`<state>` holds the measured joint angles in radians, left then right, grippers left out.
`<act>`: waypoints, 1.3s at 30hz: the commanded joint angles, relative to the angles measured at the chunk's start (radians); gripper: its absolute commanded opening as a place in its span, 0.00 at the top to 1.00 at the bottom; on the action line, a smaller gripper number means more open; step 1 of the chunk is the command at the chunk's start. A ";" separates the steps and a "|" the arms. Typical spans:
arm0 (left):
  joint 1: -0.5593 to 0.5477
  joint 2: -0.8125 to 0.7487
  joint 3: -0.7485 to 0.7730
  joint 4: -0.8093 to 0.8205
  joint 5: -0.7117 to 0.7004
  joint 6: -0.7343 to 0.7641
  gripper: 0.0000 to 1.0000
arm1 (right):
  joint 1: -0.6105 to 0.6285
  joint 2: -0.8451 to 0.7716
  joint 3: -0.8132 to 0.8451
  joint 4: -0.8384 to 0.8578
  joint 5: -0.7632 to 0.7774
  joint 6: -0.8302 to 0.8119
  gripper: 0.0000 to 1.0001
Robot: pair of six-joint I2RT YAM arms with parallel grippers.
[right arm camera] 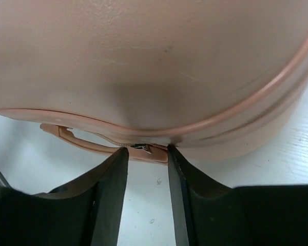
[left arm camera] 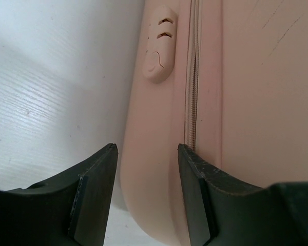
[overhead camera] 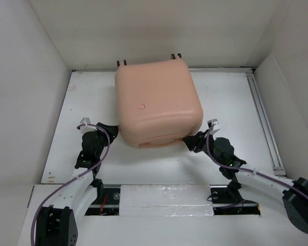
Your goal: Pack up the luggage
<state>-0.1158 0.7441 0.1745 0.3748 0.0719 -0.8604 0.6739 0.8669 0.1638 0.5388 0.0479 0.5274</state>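
Top external: white worktop (overhead camera: 231, 102) boxed by white walls (overhead camera: 31, 77); closed luggage (overhead camera: 156, 102) lies flat; left gripper (left arm camera: 146, 149) and right gripper (right arm camera: 148, 151) both parted.

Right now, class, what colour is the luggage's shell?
Plain pale pink; the luggage shows best in the top external view.

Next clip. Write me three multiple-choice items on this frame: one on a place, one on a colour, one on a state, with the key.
1. The right gripper is at which part of the luggage?
A. far edge
B. near edge
C. top middle

2. The luggage shell is:
A. blue
B. black
C. pale pink

3. The luggage is:
A. lying flat, lid down
B. spread wide open
C. standing upright on its wheels

Key:
1 B, the top view shows it at the near-right edge.
2 C, the shell is pink in every view.
3 A, only the outer shell shows and no lining.
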 commanded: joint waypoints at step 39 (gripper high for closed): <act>-0.683 0.422 0.195 0.351 -0.176 -0.221 0.55 | 0.504 0.334 0.367 -0.250 0.076 -0.021 1.00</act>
<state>-0.7460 1.1305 0.2928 0.6319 -0.2184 -1.0447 1.0878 1.1358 0.4419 0.2821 0.2489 0.4904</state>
